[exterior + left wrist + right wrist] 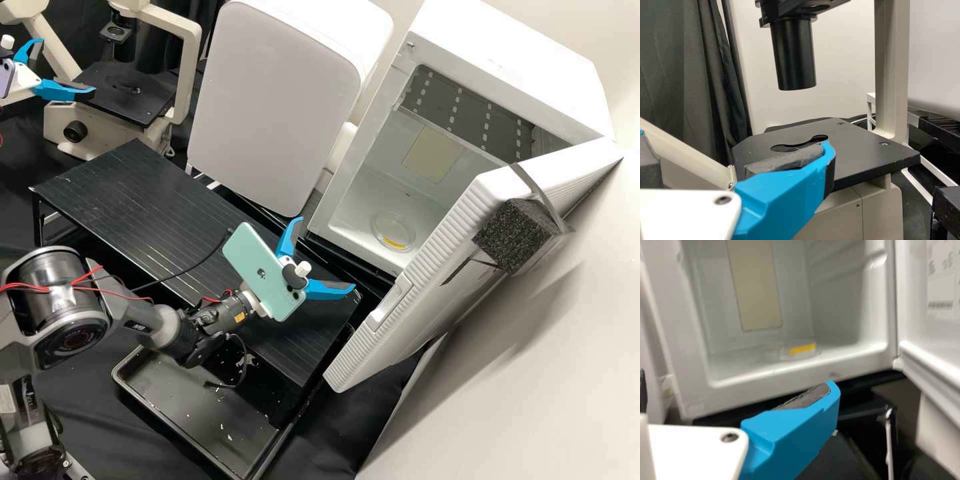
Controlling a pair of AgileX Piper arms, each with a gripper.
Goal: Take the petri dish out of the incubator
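Note:
In the high view, a clear petri dish (393,231) with a yellow strip lies on the floor of the white incubator (513,57), whose door stands open. My right gripper (327,253) is outside the incubator's mouth, fingers spread and nothing between them. The right wrist view has the dish (799,351) beyond the front sill of the incubator (765,389), apart from my right gripper (739,382). Over by the microscope at the upper left, my left gripper (67,65) is open and holds nothing; my left gripper (737,152) also shows beside the microscope stage in its wrist view.
The open incubator door (427,267) angles toward the front, to the right of my right gripper. A black ribbed platform (147,207) runs below the arm, with a black tray (180,413) in front. The microscope's stage (127,93) and a large white box (273,100) stand behind.

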